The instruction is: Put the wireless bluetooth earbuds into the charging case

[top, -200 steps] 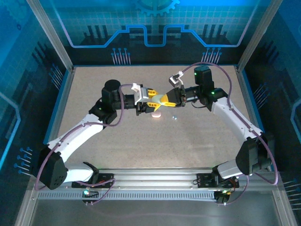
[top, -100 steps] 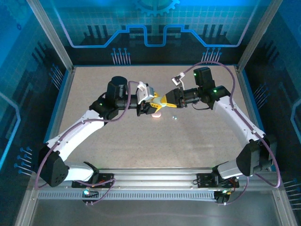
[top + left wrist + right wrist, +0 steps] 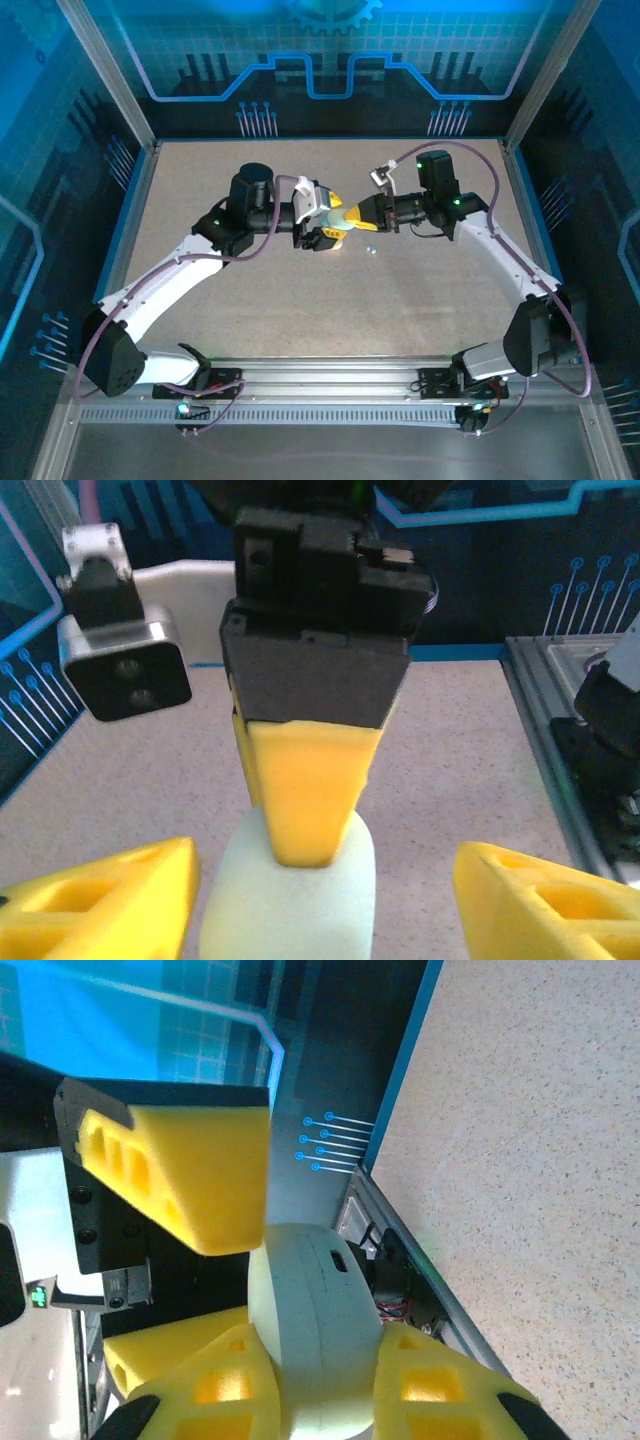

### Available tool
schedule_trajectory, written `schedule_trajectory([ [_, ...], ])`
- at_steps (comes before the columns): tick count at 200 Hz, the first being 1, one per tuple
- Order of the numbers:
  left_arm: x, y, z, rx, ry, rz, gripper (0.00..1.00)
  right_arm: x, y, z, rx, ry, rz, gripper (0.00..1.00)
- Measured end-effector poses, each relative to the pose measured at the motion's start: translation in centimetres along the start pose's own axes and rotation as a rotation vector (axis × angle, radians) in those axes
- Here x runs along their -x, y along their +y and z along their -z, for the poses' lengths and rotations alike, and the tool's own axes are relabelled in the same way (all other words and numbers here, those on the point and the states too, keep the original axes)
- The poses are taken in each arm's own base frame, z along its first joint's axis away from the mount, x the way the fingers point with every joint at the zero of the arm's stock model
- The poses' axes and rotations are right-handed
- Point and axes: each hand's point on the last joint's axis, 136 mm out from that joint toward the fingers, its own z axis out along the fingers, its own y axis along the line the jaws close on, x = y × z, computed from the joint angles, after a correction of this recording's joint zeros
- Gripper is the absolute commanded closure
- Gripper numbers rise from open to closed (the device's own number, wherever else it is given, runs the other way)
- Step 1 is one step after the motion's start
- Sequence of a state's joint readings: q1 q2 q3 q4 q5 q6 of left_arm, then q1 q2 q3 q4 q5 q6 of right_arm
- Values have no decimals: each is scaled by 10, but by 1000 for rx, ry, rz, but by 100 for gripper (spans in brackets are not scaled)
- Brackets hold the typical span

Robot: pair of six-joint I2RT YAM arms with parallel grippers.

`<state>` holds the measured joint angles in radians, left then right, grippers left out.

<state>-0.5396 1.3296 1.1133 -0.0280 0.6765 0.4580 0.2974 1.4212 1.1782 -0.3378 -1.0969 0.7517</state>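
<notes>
**Top view:** even, cool overhead light, moderately bright. Glowing blue wall panels (image 3: 320,50) along the upper edge and both sides tint the whole frame. Speckled surface (image 3: 330,320) evenly lit, with faint, soft-edged shadows. Slight softness throughout.

**Left wrist view:** bright, with a white area near upper left close to washed out. Charging case (image 3: 290,920) at bottom centre soft, very near the lens.

**Right wrist view:** strong cyan glow at upper left, dark band through the centre, surface grain sharp at right.
</notes>
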Motion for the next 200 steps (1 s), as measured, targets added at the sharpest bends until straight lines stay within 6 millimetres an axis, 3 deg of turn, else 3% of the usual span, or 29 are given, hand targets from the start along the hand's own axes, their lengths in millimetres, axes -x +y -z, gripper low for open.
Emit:
schedule_trajectory([
  [48,-18,0,-5,17,-41,-9,29,4,13,2,83,8,8,89],
  [70,-14,4,-5,36,-82,-19,32,5,19,3,102,14,17,88],
  [112,-3,7,-2,48,-147,-25,50,5,24,3,128,21,20,88],
  [150,5,9,0,52,-175,-26,50,6,28,4,148,25,20,88],
  [200,9,9,1,47,-192,-21,62,6,32,5,158,26,26,88],
])
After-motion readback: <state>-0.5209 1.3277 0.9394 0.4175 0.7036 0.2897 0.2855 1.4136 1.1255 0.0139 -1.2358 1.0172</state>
